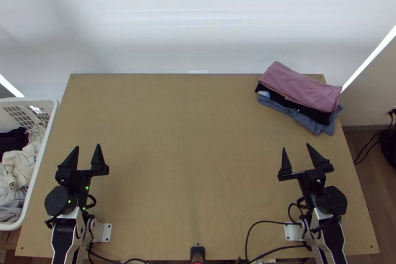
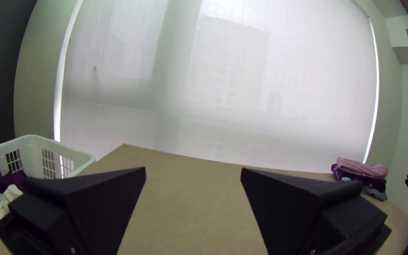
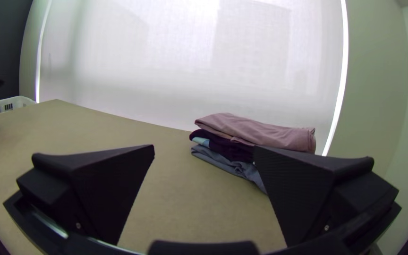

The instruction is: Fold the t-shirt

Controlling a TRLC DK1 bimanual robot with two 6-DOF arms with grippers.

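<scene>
A folded pink garment point(image 1: 302, 87) tops the stack point(image 1: 308, 122) at upper right of the frame — perhaps the t-shirt, though I cannot tell. If so, folding looks finished; if it's among the loose clothes point(image 1: 19, 165) in the basket point(image 1: 29, 100) at left, everything remains. Left gripper point(image 1: 87, 146) and right gripper point(image 1: 296, 146) are spread, grasping nothing.

Pink cloth point(image 1: 302, 88), plain. Dark cloth point(image 1: 319, 115) with a light-blue patch. Blue-grey cloth point(image 1: 313, 125). White basket point(image 1: 29, 100); off-white cloth point(image 1: 20, 161) inside, dark purple cloth point(image 2: 12, 180) too. Bench point(image 1: 198, 140) plain tan. Left claw point(image 1: 87, 145), right claw point(image 1: 296, 146): black.
</scene>
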